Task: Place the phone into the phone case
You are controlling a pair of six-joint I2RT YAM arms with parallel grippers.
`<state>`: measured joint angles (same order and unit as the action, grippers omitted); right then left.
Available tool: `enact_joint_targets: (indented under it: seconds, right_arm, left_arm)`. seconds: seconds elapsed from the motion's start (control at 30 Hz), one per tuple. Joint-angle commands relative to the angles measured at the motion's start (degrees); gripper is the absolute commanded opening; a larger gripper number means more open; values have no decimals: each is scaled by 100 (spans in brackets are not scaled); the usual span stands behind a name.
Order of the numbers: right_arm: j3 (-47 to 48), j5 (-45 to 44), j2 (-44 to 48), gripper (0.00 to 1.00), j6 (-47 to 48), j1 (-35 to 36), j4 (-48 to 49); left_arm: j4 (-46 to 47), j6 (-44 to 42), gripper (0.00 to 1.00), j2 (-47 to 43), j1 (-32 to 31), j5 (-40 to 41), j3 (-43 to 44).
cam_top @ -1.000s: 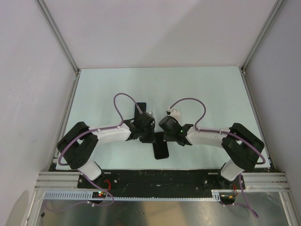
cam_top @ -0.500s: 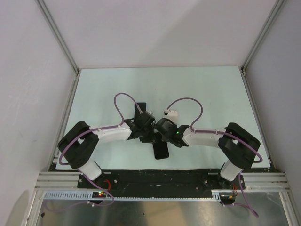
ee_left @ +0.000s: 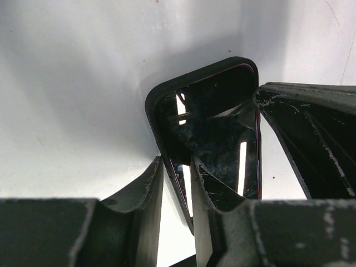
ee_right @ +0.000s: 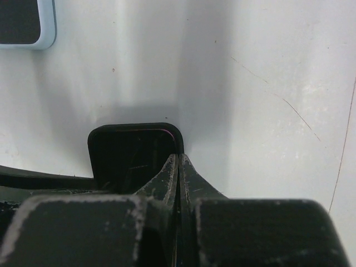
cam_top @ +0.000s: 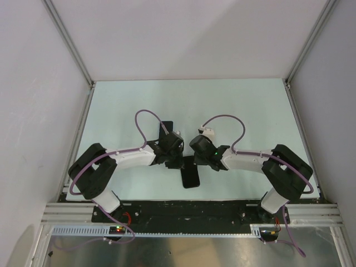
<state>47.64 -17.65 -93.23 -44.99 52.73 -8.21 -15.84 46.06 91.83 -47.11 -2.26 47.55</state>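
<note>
The black phone case (cam_top: 191,177) lies near the table's front edge, between the two arms. In the left wrist view the phone case (ee_left: 196,75) has a thick matte rim and a glossy dark inside. My left gripper (ee_left: 175,164) straddles its left rim and is part open; from above the left gripper (cam_top: 181,160) is at the case's far end. My right gripper (ee_right: 178,158) is shut, with its tips against the right rim of the case (ee_right: 130,156). The phone (ee_right: 22,22), a dark slab with a pale blue rim, lies apart from the case (cam_top: 166,127).
The pale green table top (cam_top: 250,111) is walled in by white panels and metal posts. The left arm's purple cable (cam_top: 142,119) loops over the phone's end.
The right wrist moved left toward the left gripper, then drew back to the right. The left arm and the case have stayed put.
</note>
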Motion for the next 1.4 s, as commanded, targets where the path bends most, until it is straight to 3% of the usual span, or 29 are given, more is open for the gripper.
enact_joint_targets:
  seconds: [0.0,0.2,0.33,0.47,0.67,0.9,1.07,1.2,1.37]
  right_arm:
    - [-369,1085,-160,0,208,-147,-655]
    - [-369,1381,334,17,346,-468,-605]
    - [-370,1412,763,47,377,-609,-656]
    - [-369,1351,1225,65,377,-715,-773]
    - [-369,1027,1752,75,322,-717,-1078]
    - [-377,379,1838,84,-27,-95,-1465]
    - [-365,192,1562,91,-309,494,-1349]
    - [-273,110,1128,98,-465,849,-1214]
    - [273,-142,395,99,-462,1198,-1393]
  left_arm:
    - [30,-11,28,-27,-15,133,-57]
    - [29,-43,29,-185,19,138,-14]
    - [36,-130,29,-387,133,159,23]
    - [32,-184,31,-684,278,152,34]
    - [-18,-269,42,-1238,385,200,-10]
    - [-90,-284,72,-1831,480,519,-253]
    - [-101,-203,88,-2284,581,702,-600]
    - [-108,-155,93,-2551,728,797,-856]
    - [-115,-132,94,-2774,865,806,-1044]
